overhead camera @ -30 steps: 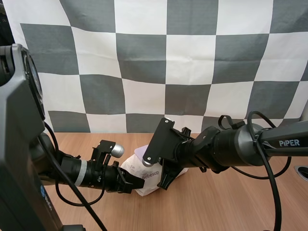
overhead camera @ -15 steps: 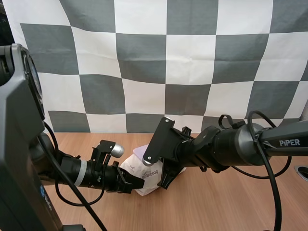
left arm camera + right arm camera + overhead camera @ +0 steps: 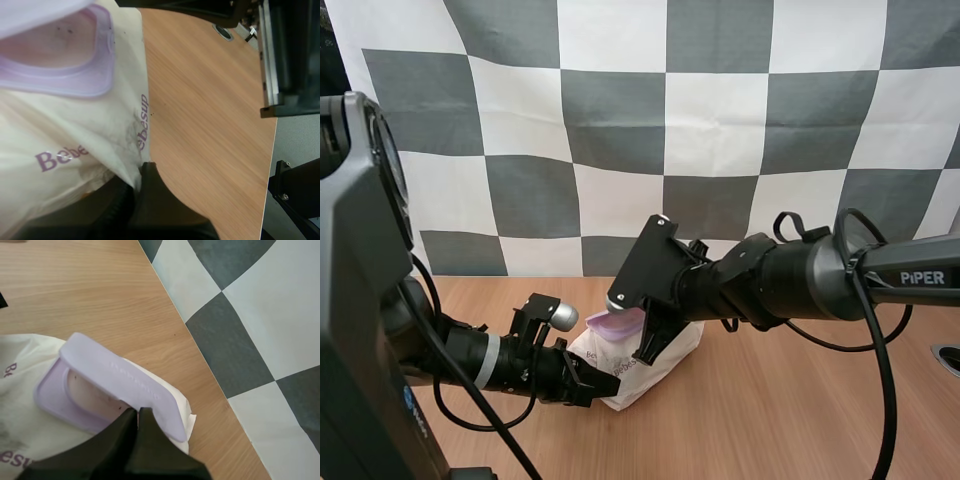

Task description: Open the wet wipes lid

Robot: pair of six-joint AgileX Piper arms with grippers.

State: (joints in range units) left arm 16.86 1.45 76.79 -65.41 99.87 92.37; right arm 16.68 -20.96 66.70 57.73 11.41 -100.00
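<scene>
Wet wipes lid [image 3: 112, 372]: raised since second ago, partly open; right pincer [image 3: 138, 413] pinching its edge, left pincer [image 3: 136, 192] clamping pack [image 3: 655, 358] at 8 o'clock.

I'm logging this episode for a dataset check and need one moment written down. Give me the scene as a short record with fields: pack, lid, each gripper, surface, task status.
pack: white wet wipes pack with purple lettering, lying flat
lid: lavender lid, raised partly off its frame at one edge
left gripper: left gripper pinches the pack's edge beside the lettering
right gripper: right gripper has its tips closed on the lid's free edge
surface: wooden table
task status: lid partly open, not folded fully back
</scene>
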